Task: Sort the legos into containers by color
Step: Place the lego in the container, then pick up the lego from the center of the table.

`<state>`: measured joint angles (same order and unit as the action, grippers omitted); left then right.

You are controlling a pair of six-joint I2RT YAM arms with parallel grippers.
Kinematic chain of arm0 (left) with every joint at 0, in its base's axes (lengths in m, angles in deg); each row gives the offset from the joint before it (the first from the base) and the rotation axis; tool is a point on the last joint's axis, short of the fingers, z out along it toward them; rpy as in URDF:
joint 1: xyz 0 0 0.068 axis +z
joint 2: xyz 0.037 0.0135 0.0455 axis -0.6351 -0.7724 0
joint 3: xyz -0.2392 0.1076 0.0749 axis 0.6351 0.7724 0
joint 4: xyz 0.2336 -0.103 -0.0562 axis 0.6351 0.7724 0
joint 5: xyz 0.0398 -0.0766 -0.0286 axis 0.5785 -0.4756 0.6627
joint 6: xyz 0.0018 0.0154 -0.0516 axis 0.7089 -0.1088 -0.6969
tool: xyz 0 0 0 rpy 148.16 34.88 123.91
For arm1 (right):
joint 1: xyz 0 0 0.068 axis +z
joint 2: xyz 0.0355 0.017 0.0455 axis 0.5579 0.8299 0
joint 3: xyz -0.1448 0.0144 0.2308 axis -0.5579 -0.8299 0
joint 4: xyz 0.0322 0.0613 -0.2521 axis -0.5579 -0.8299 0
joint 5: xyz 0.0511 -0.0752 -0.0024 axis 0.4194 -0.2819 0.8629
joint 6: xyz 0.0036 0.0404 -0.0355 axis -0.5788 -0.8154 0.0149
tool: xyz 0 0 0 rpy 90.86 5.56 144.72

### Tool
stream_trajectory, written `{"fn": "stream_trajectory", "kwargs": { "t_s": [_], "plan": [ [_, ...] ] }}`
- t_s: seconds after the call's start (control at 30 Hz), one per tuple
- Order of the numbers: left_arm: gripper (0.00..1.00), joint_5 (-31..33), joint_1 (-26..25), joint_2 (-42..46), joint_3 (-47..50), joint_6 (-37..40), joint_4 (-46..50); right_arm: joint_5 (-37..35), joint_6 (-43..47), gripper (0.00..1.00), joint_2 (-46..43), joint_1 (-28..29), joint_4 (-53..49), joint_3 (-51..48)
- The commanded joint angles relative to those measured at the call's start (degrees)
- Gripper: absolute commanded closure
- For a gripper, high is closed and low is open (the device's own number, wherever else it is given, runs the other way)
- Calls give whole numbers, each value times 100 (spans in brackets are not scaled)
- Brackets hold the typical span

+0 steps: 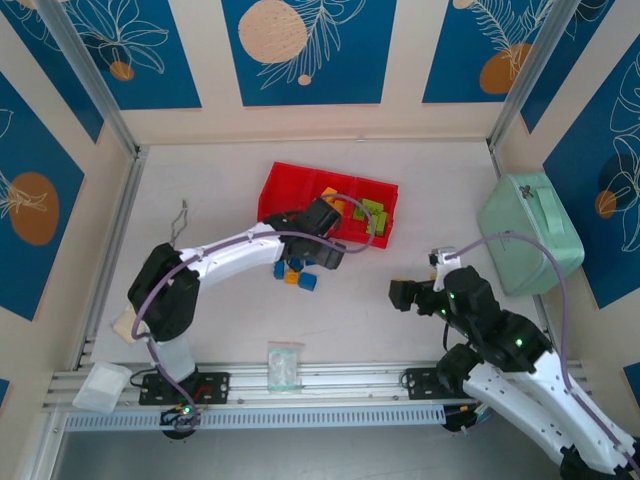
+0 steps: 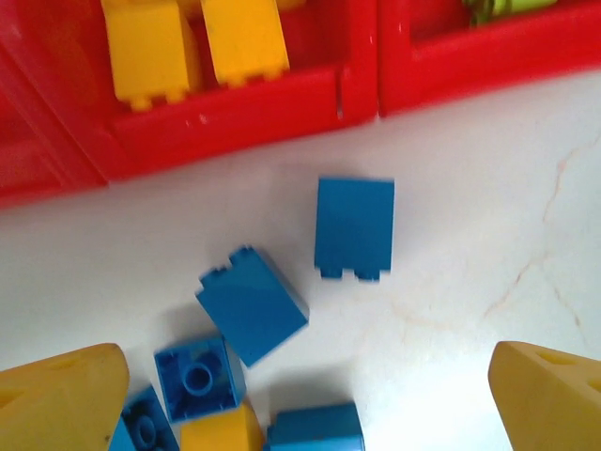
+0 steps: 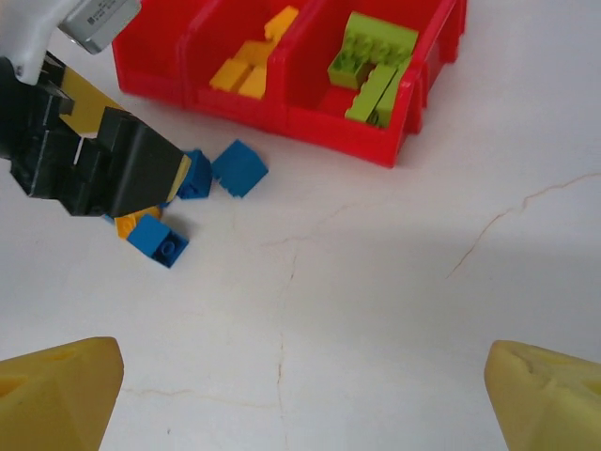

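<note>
The left arm (image 1: pixel 235 243) and right arm (image 1: pixel 545 400) had white shell links between black joint housings, and a lilac cable (image 1: pixel 143 318) ran along each. Small green lights (image 1: pixel 518 344) glowed on the right arm's joints. The fingertips (image 3: pixel 58 387) were orange-yellow with small round holes.

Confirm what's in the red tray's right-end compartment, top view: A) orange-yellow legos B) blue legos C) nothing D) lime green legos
D: lime green legos lie in the right-end compartment; most orange-yellow ones sit in the middle one, and the blue ones are loose on the table.
</note>
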<state>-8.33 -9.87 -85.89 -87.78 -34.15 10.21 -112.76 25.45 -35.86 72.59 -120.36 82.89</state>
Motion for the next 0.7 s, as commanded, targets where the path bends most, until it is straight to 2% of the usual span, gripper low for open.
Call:
{"fn": "stream_trajectory", "kwargs": {
  "t_s": [0.0,0.13,0.3,0.67],
  "plan": [
    [7,-113,-82,261,152,-80,304,587,222,1,460,-137,172,47],
    [16,-165,-80,213,327,-136,439,859,295,1,867,-339,127,147],
    [27,-339,-80,124,464,-208,533,1035,333,1,858,-550,192,127],
    [40,-597,-82,-82,734,-541,496,1183,350,1,763,-826,263,84]
  ]
}}
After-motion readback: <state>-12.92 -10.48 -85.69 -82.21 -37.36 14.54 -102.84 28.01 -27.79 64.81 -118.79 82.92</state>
